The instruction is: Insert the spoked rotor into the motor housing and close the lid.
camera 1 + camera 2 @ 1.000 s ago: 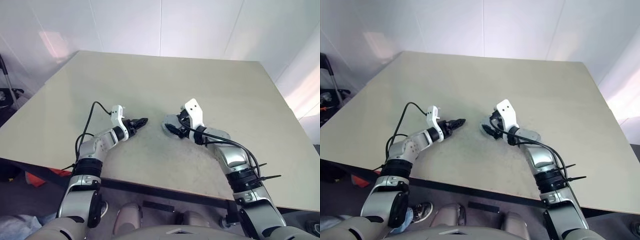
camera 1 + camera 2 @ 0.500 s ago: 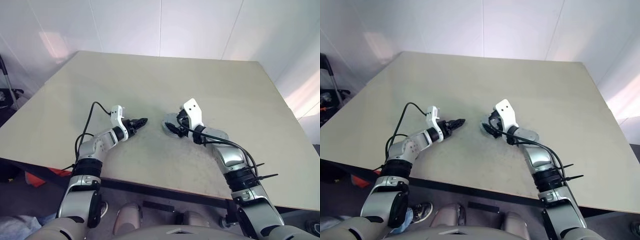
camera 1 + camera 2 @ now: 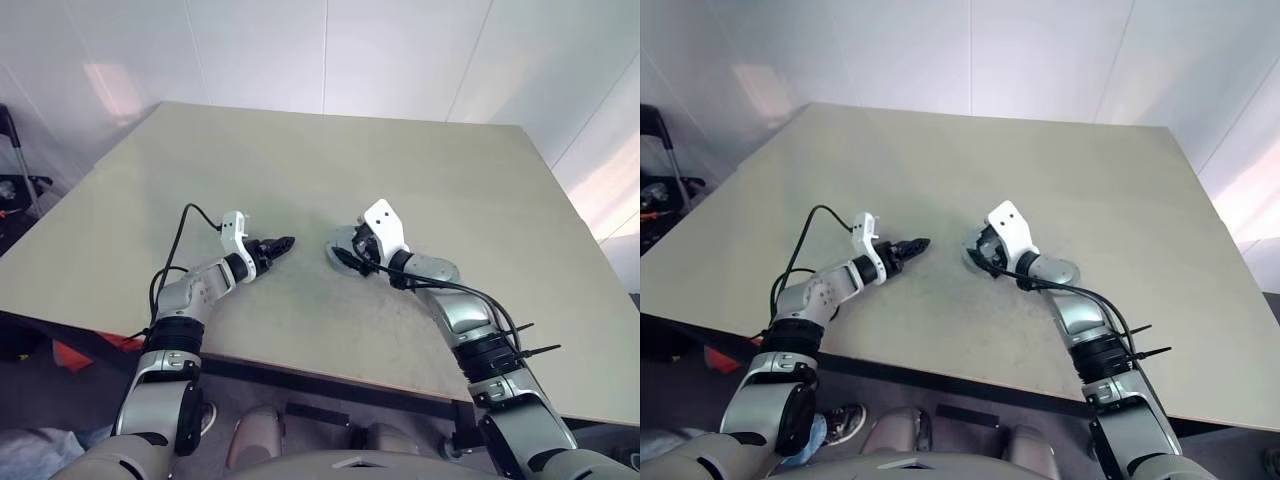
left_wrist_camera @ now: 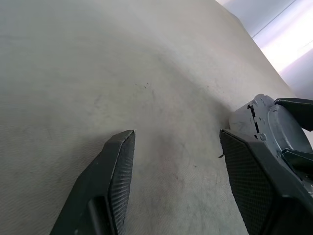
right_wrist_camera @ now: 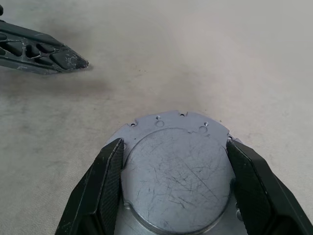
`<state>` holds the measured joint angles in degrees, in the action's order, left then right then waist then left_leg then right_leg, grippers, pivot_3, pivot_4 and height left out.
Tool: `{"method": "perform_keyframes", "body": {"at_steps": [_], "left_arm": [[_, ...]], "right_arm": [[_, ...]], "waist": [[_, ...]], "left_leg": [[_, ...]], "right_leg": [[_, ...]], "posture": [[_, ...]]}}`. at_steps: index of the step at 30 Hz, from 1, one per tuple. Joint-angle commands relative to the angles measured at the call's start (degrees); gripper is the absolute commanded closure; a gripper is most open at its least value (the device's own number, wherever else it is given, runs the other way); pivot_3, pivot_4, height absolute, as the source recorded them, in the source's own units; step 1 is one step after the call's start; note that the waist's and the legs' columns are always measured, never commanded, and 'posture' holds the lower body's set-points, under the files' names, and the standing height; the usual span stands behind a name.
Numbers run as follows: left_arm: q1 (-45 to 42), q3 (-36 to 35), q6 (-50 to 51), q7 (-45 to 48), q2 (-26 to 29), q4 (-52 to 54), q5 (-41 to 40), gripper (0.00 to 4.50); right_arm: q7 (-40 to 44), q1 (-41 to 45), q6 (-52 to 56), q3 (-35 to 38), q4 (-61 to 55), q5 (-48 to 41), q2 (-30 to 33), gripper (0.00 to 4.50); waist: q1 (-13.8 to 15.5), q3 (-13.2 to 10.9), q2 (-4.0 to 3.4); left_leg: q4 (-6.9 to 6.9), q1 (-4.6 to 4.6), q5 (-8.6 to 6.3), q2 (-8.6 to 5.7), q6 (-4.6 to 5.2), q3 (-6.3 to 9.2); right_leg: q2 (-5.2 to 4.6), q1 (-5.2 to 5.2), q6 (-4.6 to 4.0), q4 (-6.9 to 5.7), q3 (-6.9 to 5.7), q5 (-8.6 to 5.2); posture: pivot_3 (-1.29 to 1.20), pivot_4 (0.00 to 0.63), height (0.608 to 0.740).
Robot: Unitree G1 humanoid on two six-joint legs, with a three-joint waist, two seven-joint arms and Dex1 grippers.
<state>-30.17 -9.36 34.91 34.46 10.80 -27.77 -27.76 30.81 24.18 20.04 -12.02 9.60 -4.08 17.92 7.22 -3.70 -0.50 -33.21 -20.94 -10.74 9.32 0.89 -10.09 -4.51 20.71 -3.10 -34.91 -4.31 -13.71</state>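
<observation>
We see a broad beige table [image 3: 420, 170] with both arms reaching in over its near edge toward the middle. The right gripper [image 3: 352, 255] sits at a round grey metal piece [image 3: 338, 245] resting on the table just right of centre. From the head views this piece is a small pale disc mostly covered by the white wrist block, and we cannot tell there how the black fingers stand.

The right wrist view settles it: the two ribbed black fingers [image 5: 105, 186] stand on either side of the grey metal piece [image 5: 176, 174], close against its rim, so the right pincer straddles it; whether it is pressing hard or only bracketing we cannot tell. That view shows the top face as flat, scratched light-grey metal, seated on a slightly wider flange with small holes along its far edge. No spokes or copper windings are visible, so it looks like the lid [image 5: 176, 166] lying over the body beneath.

The left gripper [image 3: 278, 243] hovers just left of the piece, apart from it, pointing toward it. In the left wrist view its two fingers [image 4: 115, 171] are spread with bare table between them, grasping nothing, and the grey body [image 4: 266, 122] appears beyond one finger with the right gripper's dark tips at its side.
</observation>
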Motion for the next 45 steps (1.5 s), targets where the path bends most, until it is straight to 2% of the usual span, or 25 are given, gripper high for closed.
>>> {"method": "perform_keyframes", "body": {"at_steps": [1,10,17,24,28,31,35,39,45], "left_arm": [[-0.2,-0.5,-0.2,0.0,0.4,1.2,-0.1,1.56],[-0.7,-1.1,3.6,-0.1,-1.0,3.8,-2.5,1.56],[-3.9,-2.5,6.8,-1.6,-3.6,4.5,-5.7,1.56],[-14.1,-6.2,7.1,-3.4,-7.9,-7.6,-7.6,1.56],[-19.6,-5.7,6.1,-1.4,-9.1,-16.3,-6.1,2.42],[-22.3,-4.9,7.6,-0.3,-9.5,-23.3,-4.4,3.46],[-23.2,-3.2,9.2,-0.3,-9.2,-30.5,-1.0,3.46],[-23.0,-3.5,12.5,2.0,-8.9,-31.7,-1.2,3.46],[-21.8,-2.8,12.8,1.7,-8.4,-32.1,0.4,3.46]], "right_arm": [[1.9,-0.9,3.8,-0.4,2.0,0.9,1.8,1.3],[3.6,-0.6,12.0,0.5,3.8,-1.4,0.8,1.3],[3.8,-0.9,12.7,-1.3,5.2,0.5,2.0,1.3],[3.6,-0.6,12.2,-1.4,5.3,0.8,2.5,1.3],[3.4,-0.3,11.9,-1.6,5.3,0.9,2.5,1.3],[2.8,-0.3,12.0,-1.4,4.9,1.0,2.5,1.3],[2.4,-0.7,12.2,-1.1,4.0,0.9,2.7,1.3],[2.0,-0.8,12.2,-1.0,3.8,0.8,2.9,1.3],[1.2,0.4,12.0,-0.3,4.6,0.7,2.5,1.3]], "waist": [[0.0,0.0,0.02],[0.1,0.2,0.21],[0.2,0.3,0.38],[0.4,0.3,0.38],[0.3,0.3,0.38],[0.3,0.3,0.38],[0.4,0.3,0.4],[0.6,0.4,0.33],[0.6,0.4,0.3]], "left_leg": [[0.0,0.0,0.0,0.0,0.0,0.0],[0.0,-0.02,-0.03,0.0,0.05,0.01],[0.0,0.24,-0.04,0.0,0.06,0.01],[0.0,0.45,-0.13,-0.03,0.2,0.01],[0.03,0.5,-0.13,-0.04,0.19,0.01],[0.04,0.5,-0.15,-0.04,0.23,0.01],[0.07,0.57,-0.18,-0.05,0.28,0.01],[0.19,0.94,-0.22,-0.1,0.34,0.01],[0.24,1.22,-0.29,-0.19,0.43,0.02]], "right_leg": [[0.0,0.0,0.0,0.01,0.0,0.0],[0.0,-0.04,0.0,0.09,-0.01,-0.01],[0.0,-0.31,0.01,0.15,-0.02,-0.01],[-0.02,-0.52,0.04,0.21,-0.01,-0.03],[-0.01,-0.54,0.09,0.22,-0.01,-0.06],[-0.02,-0.55,0.11,0.25,-0.01,-0.07],[-0.03,-0.62,0.13,0.27,0.0,-0.09],[-0.08,-0.98,0.48,0.35,-0.01,-0.31],[-0.16,-1.35,0.5,0.45,-0.01,-0.32]], "posture": [[0.0,0.0,0.74],[0.0,0.0,0.74],[0.0,0.0,0.74],[0.0,0.0,0.74],[0.0,0.0,0.74],[0.0,0.0,0.74],[0.0,0.0,0.74],[0.0,0.0,0.74],[0.0,0.0,0.74]]}}
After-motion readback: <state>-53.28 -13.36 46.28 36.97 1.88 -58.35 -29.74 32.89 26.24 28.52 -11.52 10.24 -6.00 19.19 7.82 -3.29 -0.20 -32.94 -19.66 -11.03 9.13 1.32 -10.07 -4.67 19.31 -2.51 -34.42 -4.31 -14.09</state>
